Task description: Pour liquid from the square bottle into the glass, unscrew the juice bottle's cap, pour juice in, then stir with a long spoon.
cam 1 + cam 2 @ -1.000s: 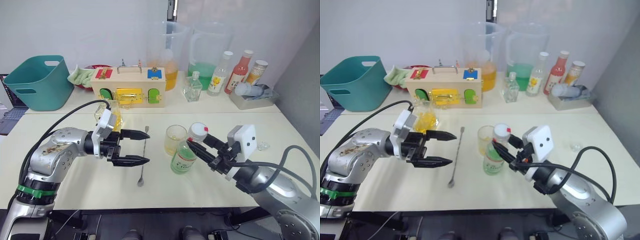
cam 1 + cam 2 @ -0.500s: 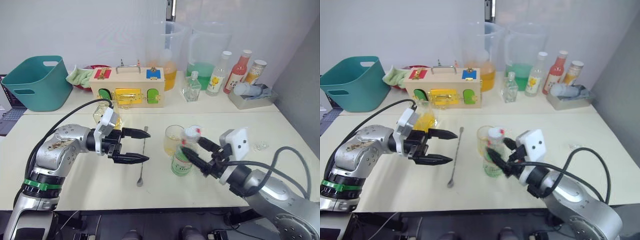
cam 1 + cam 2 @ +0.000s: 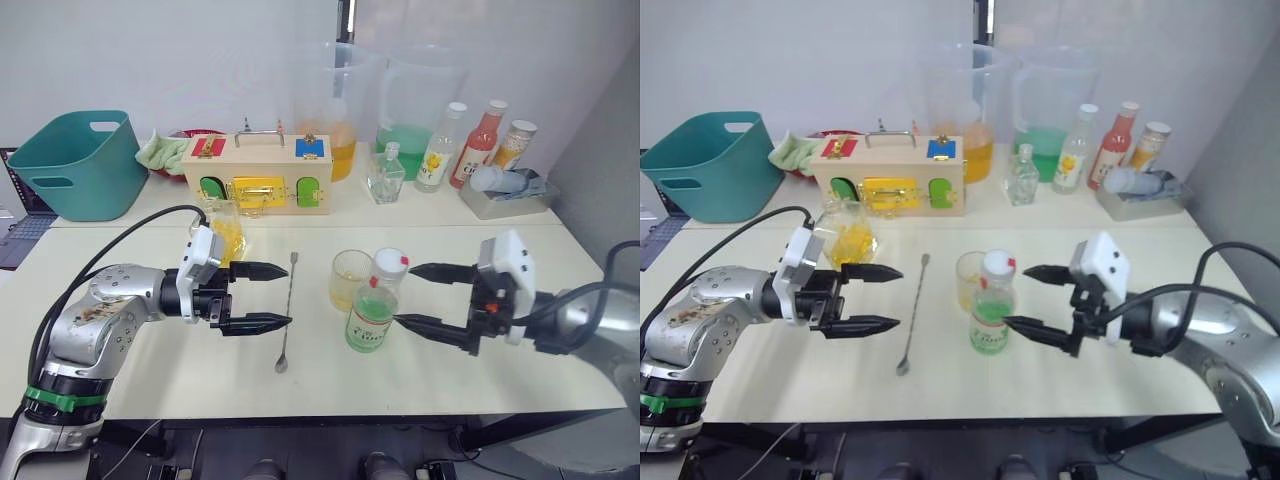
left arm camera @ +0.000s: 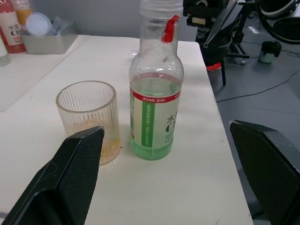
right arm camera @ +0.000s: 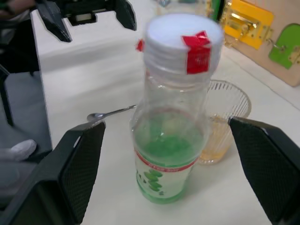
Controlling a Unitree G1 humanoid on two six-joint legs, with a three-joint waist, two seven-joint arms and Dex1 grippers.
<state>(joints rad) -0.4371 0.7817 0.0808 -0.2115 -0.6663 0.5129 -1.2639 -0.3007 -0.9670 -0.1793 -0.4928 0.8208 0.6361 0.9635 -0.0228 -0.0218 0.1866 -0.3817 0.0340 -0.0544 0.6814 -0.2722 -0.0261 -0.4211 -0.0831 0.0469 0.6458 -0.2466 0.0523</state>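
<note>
The juice bottle (image 3: 370, 305) is standing upright on the counter (image 3: 150, 370), just beside the glass (image 3: 350, 279), with its cap (image 3: 390, 263) still screwed on. The glass is holding a shallow layer of yellow liquid at its bottom, so the first pour appears done and the uncapping step is judged to be in hand.

The right end effector (image 3: 418, 296) is hovering level with the bottle on its right side, fingers spread wide and gripping nothing; one finger is sitting near cap height and the other near the label, neither touching. That spread suggests it is lining up to close on the bottle.

The left end effector (image 3: 272, 296) is likewise open and empty, hanging above the counter to the left of the long spoon (image 3: 286, 310), which is lying flat between it and the glass, bowl end nearest the counter's front edge. Its position looks suited to bracing the bottle or taking the spoon later.

The square bottle (image 3: 226, 232) is standing behind the left end effector, yellow liquid remaining inside.
</note>
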